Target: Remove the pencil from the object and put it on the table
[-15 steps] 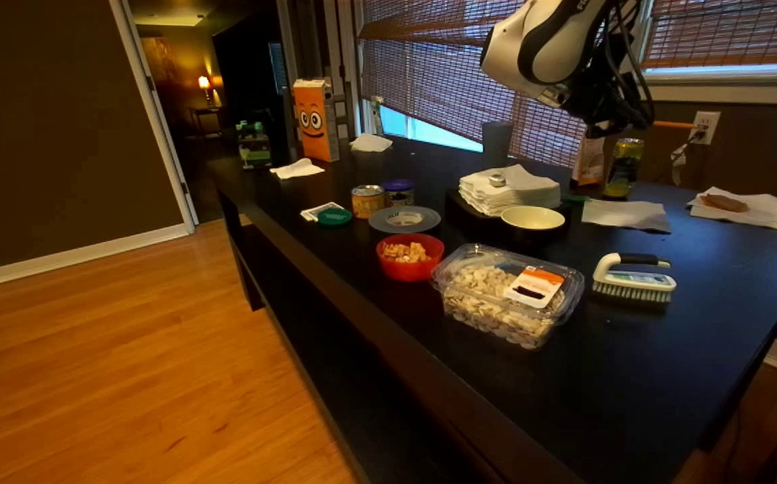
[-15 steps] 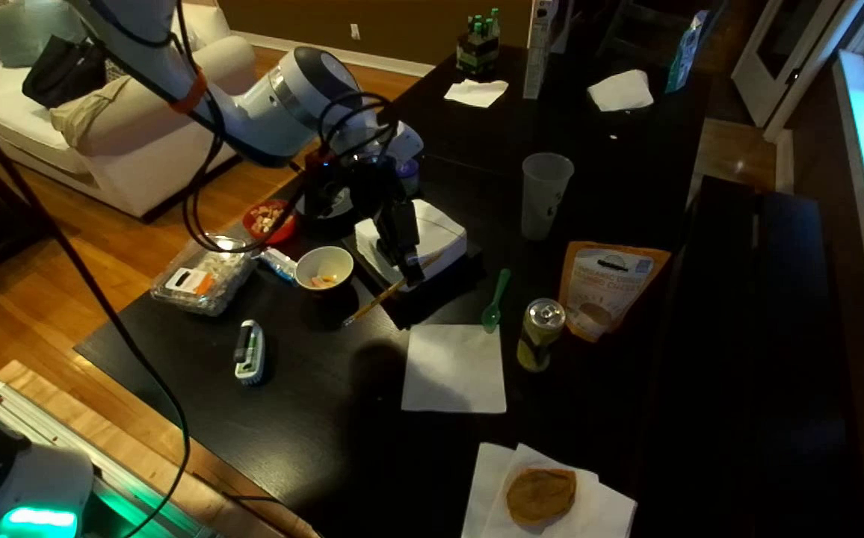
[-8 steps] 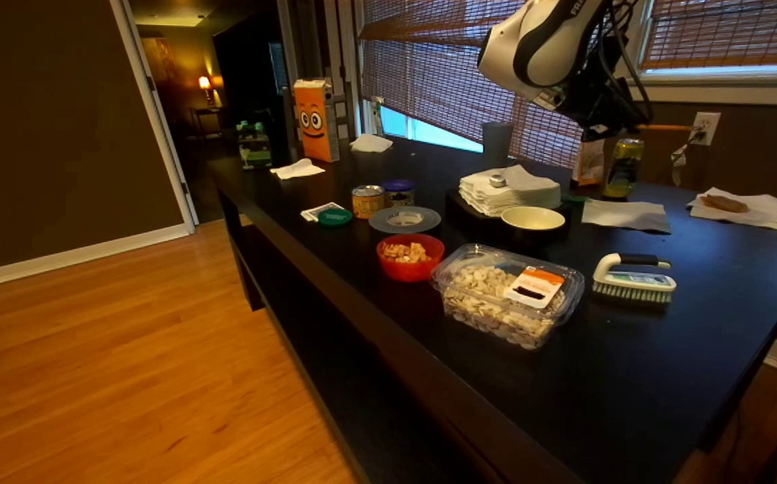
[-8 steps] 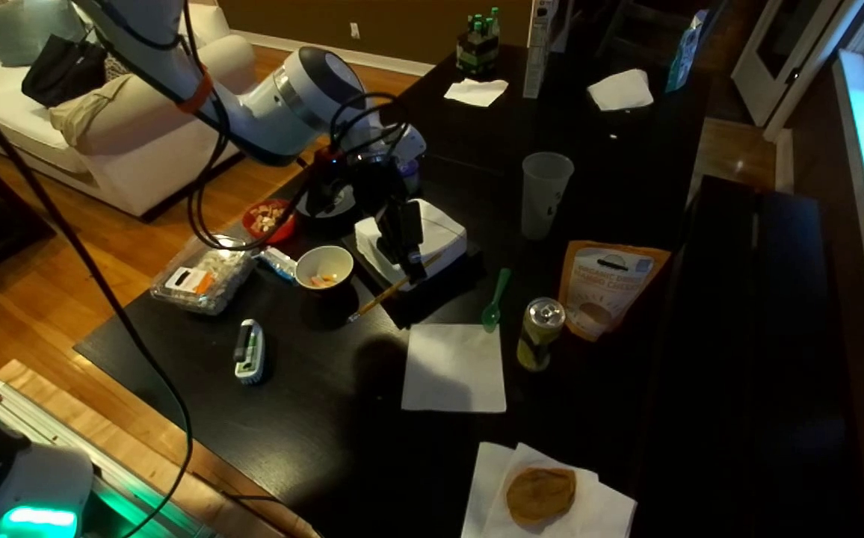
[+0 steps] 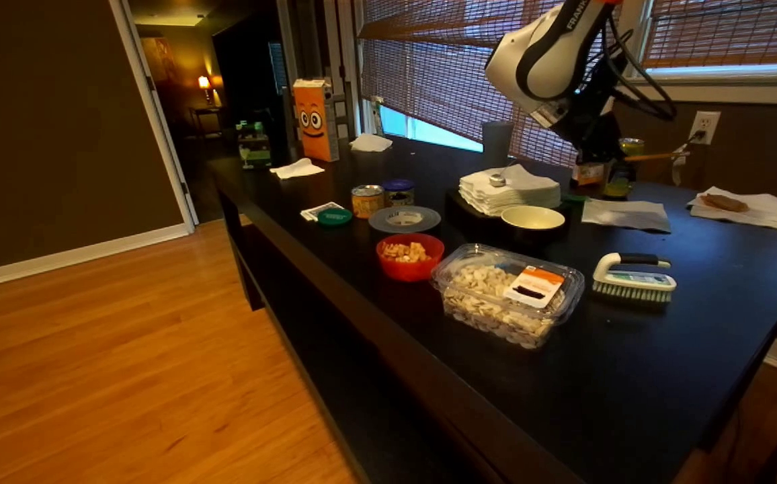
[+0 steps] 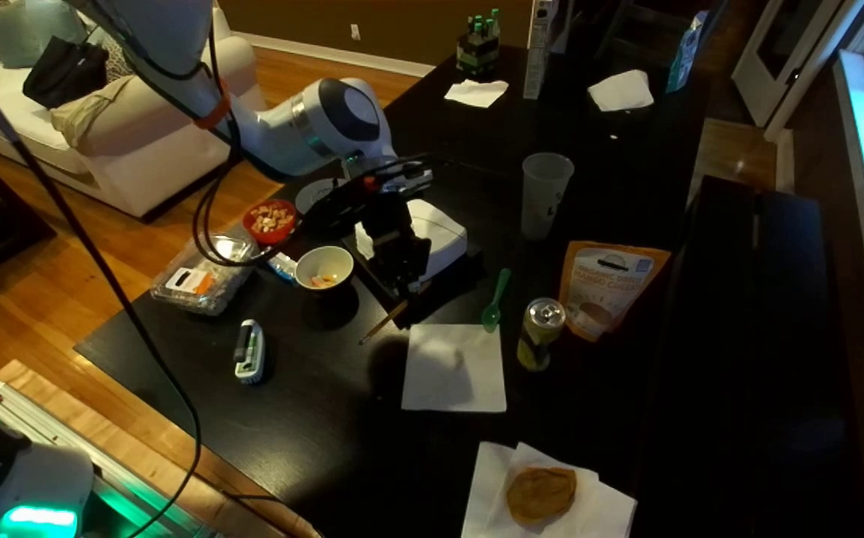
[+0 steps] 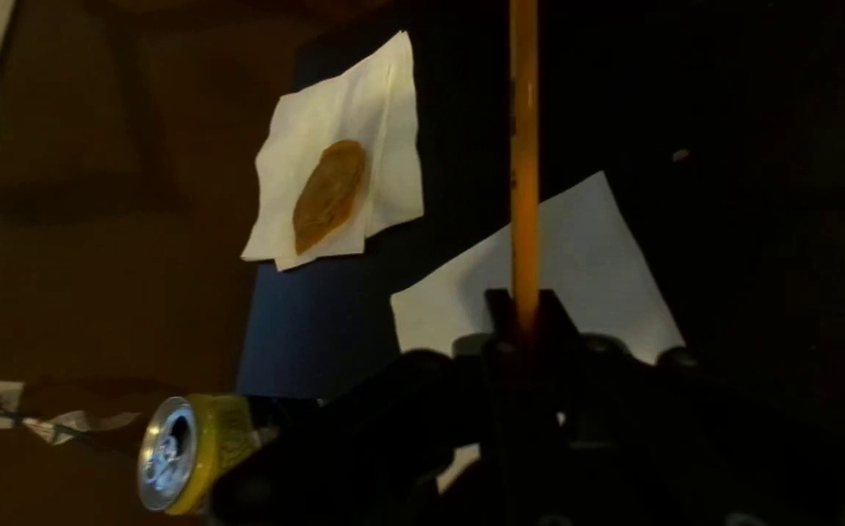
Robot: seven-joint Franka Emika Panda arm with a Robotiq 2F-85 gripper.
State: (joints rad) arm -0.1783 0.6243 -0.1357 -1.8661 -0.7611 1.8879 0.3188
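The pencil (image 5: 654, 157) is hanging over the bench (image 6: 305, 418), clear of its top, a long end jutting past the jaws. These are pinching it, leaving only its thickness between them. With so much length sticking out, it could be pivoting if that free end is touching first. Dropped from too high, it could be rolling against the can (image 6: 540, 340) or landing on the white napkin (image 6: 454, 373).
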